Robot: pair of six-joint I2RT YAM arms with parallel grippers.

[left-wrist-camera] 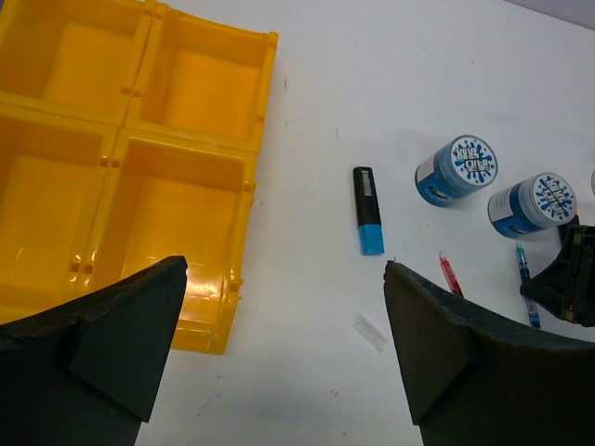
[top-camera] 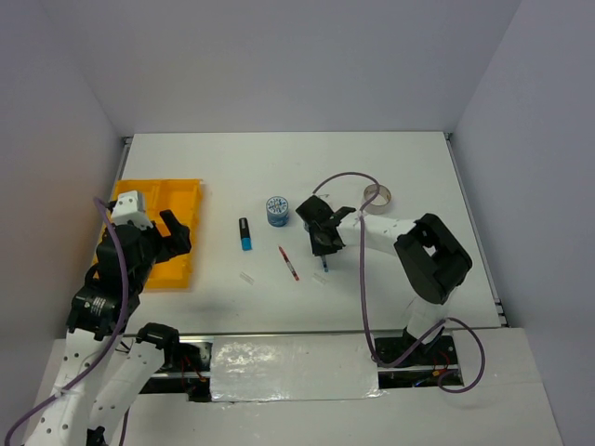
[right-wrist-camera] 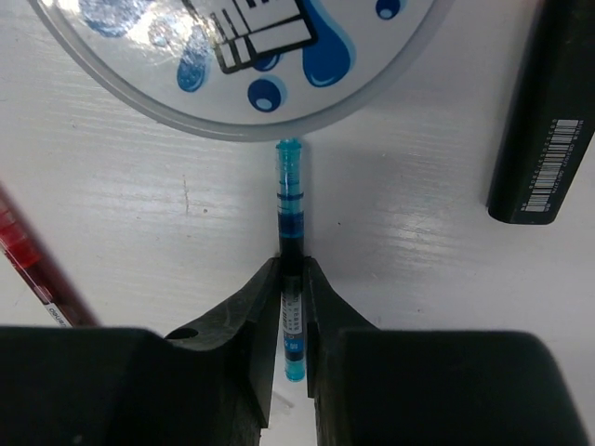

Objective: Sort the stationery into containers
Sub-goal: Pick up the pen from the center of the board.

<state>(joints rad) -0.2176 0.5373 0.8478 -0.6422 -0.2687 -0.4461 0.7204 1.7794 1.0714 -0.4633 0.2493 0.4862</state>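
One four-compartment yellow tray [left-wrist-camera: 267, 93]. Right of the tray: two patterned jars [left-wrist-camera: 456, 169] [left-wrist-camera: 532, 204], two thin pens (one red pen [left-wrist-camera: 450, 274], one blue pen [right-wrist-camera: 293, 242]) and two black highlighters, a blue-ended highlighter [left-wrist-camera: 367, 210] and a second highlighter [right-wrist-camera: 544, 121] whose end is cut off. One silvery tape ring [top-camera: 378, 197] lies farthest from the tray.

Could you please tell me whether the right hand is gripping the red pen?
No, the right hand pinches the blue pen between its fingers, while the red pen lies apart to one side.
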